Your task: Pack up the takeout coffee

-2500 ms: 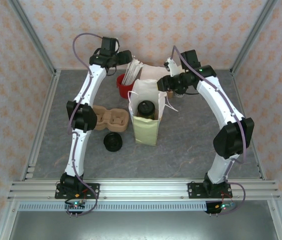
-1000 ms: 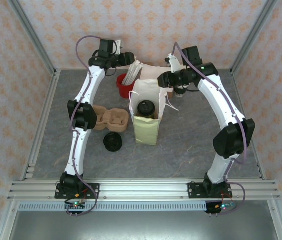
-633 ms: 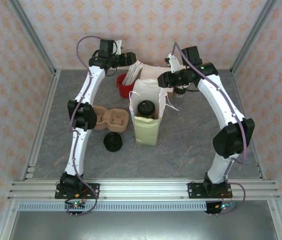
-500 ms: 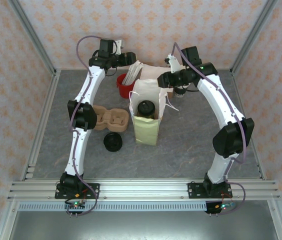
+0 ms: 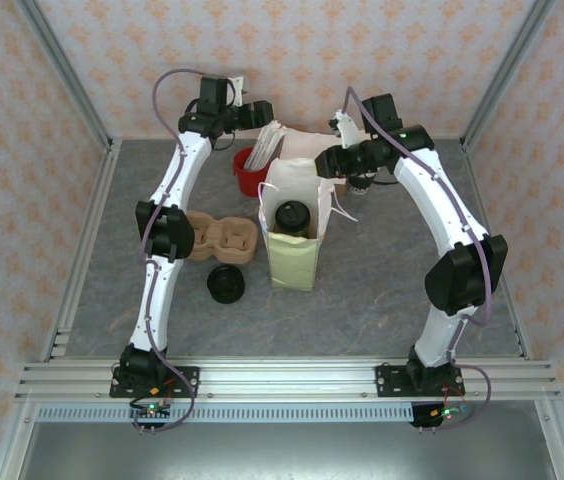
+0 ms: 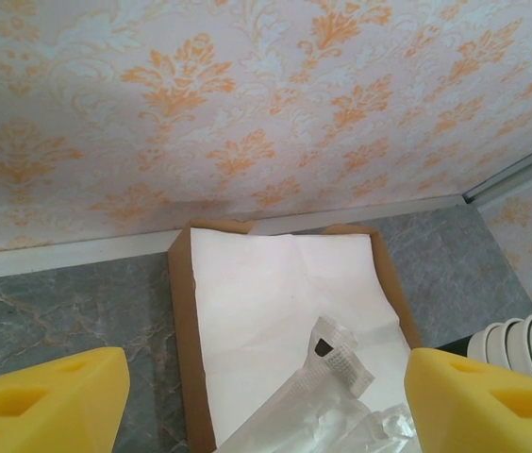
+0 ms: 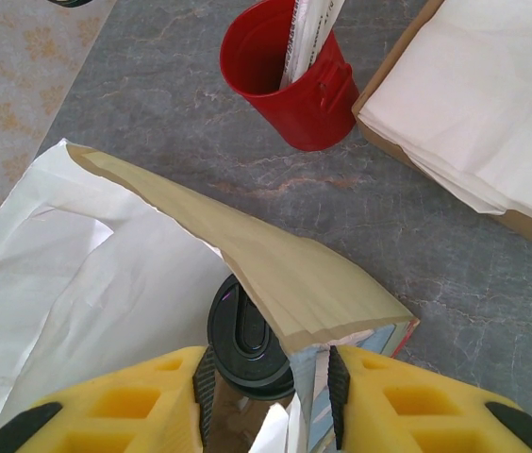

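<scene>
Coffee point(image 5: 292, 217) is in the bag point(image 5: 292, 262), standing upright right below the right gripper point(image 7: 271, 368), black lid up. That gripper has its jaws part-way apart and sits astride the bag's rim, one finger over the mouth and one outside it. The paper wall lies against the outer pad. My read is that it's there to keep the mouth spread and the bag steady, though I can't tell whether the paper is truly pinched. Just ahead of its fingers stands the red cup point(image 7: 294, 94) with straws point(image 7: 308, 28). The left gripper point(image 6: 266, 377) hangs high with jaws wide and nothing between them. Ahead of and below it is the box point(image 6: 179, 311) of napkins point(image 6: 275, 302), with a clear wrapper point(image 6: 337, 363) nearer its fingers and a stack of cups point(image 6: 530, 335) off by one finger. It looks lined up to fetch an extra, which would suit a bag held open. The overhead view gives the whole layout: the bag upright and the coffee low inside it. It also shows the carrier point(image 5: 224, 238) and black disc point(image 5: 226, 284) well back from the left gripper, down by its own arm. The right wrist view adds the lid in the gap and the paper on the pad. The left wrist view adds the wrapper's detail.
</scene>
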Robot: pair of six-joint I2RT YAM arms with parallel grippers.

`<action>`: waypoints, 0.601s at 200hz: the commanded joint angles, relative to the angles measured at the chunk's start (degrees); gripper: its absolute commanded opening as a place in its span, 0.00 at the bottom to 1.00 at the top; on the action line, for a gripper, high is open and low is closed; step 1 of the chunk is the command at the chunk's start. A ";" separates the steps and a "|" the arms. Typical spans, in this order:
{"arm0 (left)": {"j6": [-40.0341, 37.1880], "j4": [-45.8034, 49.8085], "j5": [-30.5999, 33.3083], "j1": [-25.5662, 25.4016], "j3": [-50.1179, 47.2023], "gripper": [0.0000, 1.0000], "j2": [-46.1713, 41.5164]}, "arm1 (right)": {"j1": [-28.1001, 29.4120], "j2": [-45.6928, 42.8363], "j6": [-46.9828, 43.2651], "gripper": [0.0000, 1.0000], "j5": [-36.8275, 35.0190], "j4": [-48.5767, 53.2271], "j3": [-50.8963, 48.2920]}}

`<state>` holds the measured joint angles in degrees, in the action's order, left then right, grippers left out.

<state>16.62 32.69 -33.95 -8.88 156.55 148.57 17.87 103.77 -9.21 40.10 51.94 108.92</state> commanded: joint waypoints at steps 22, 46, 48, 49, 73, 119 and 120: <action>0.60 -0.39 2.53 -0.17 2.14 0.77 1.96 | -0.02 0.67 -0.97 0.38 -0.70 1.32 2.80; -0.07 1.30 3.09 -0.16 2.10 0.77 2.16 | -0.02 0.88 -0.98 0.38 -0.90 1.59 3.05; -0.16 1.47 3.08 -0.14 2.16 0.77 2.14 | 0.04 0.90 -0.98 0.38 -0.90 1.65 3.05; -0.22 1.49 3.05 -0.11 2.17 0.77 2.15 | 0.05 0.91 -0.98 0.38 -0.90 1.66 3.09; -0.78 3.06 4.07 0.14 2.06 0.75 1.91 | -0.02 1.07 -0.94 0.38 -1.22 1.76 3.31; -0.05 4.41 10.64 1.30 2.01 0.69 0.20 | 0.05 1.56 -0.41 0.38 -1.42 1.98 3.67; -0.03 4.45 10.83 1.31 2.05 0.69 0.17 | 0.06 1.54 -0.39 0.38 -1.51 1.96 3.67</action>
<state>16.45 35.33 -28.34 -8.73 156.73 150.39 17.87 104.79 -9.21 39.83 52.75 110.39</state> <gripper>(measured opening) 0.693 0.384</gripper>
